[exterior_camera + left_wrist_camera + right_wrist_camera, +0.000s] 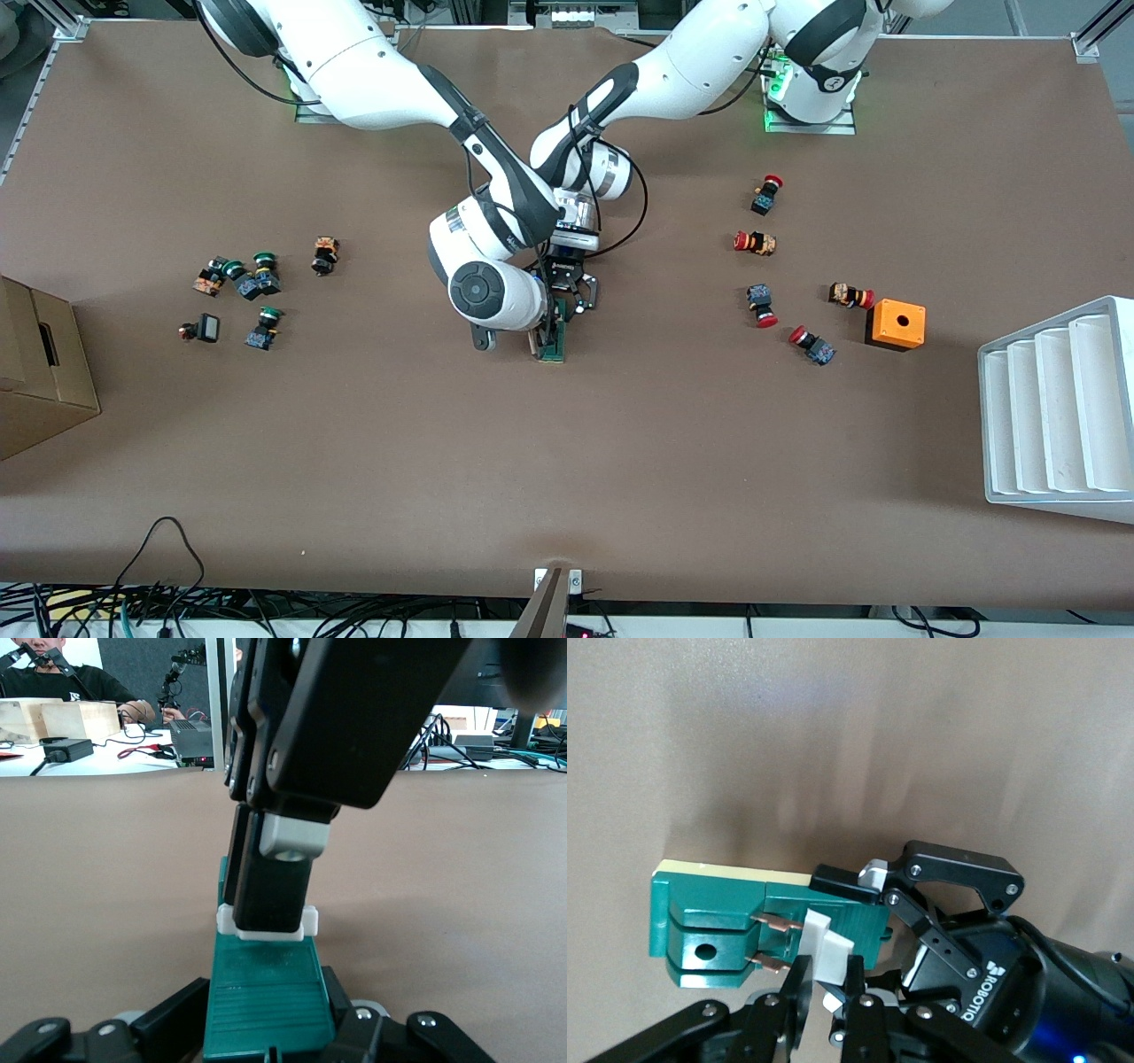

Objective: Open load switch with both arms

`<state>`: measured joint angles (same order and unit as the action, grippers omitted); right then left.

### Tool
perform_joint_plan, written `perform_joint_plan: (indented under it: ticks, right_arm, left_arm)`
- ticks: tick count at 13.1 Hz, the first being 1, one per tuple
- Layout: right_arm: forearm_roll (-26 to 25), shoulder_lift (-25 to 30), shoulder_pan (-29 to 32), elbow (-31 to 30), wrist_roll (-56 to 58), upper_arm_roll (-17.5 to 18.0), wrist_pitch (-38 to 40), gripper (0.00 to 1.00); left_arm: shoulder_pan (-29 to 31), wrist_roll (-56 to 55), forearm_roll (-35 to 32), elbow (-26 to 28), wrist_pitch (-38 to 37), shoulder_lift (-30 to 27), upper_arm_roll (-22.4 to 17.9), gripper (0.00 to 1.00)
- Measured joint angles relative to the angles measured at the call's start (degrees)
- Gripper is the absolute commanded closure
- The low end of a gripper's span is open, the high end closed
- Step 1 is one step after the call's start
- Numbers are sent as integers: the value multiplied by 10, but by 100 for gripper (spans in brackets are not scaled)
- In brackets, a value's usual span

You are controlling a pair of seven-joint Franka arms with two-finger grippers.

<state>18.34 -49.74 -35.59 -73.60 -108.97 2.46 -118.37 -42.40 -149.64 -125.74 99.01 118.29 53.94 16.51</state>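
surface: big brown surface point(620, 461), with cables hanging along the edge nearest the front camera
cardboard box: tan box point(40, 377) sitting at the right arm's end
green buttons: loose bunch of green-capped push buttons point(241, 288) near that box, some tipped over
right gripper: right gripper point(826, 967) is down at the middle of the surface, jaws pinched tight on the white end piece of the load switch
load switch: dark-green load switch point(553, 341) sits mid-surface between both button groups, lying lengthwise toward the front camera. In the right wrist view you can see a cream strip along one edge and two copper prongs next to the white piece
left gripper: left gripper point(567, 292) is right there too, jaws clamped on the green body at the end farther from the front camera
red buttons: red-capped push buttons point(762, 244) are scattered toward the left arm's end
orange cube: orange cube point(896, 324) with a hole on top, just beside the red ones
white rack: ribbed white rack point(1059, 412) is at the left arm's end
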Motion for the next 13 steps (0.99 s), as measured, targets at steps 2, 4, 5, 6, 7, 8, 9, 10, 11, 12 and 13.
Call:
perform_joint_plan:
  ticks: [2,4,5,6,7,8,9,10,11,12,13]
  right_arm:
    - [-2,0,0,-2,0,0,-5,77]
    - [-2,0,0,-5,0,1,-12,77]
    - [-3,0,0,-6,0,1,-14,77]
    - [-3,0,0,-7,0,1,-15,77]
    - [-3,0,-1,-7,0,1,-15,77]
    - [-3,0,-1,-7,0,1,-16,77]
    - [-3,0,-1,-7,0,1,-16,76]
    - [-3,0,-1,-7,0,1,-17,71]
    - [-3,0,-1,-8,0,1,-17,52]
    - [-3,1,-1,-8,0,1,-20,12]
    - [-3,3,0,-7,0,1,-22,1]
  left_arm:
    - [0,0,0,0,0,0,0,64]
    - [0,0,0,0,0,0,0,64]
    - [0,0,0,0,0,0,0,64]
    - [0,0,0,0,0,0,0,64]
    - [0,0,0,0,0,0,0,64]
    - [0,0,0,0,-1,0,0,64]
    - [0,0,0,0,-1,0,0,63]
    - [0,0,0,0,-1,0,0,62]
    - [0,0,0,0,-1,0,0,61]
    - [0,0,0,0,-1,0,0,50]
    - [0,0,0,0,-1,0,0,41]
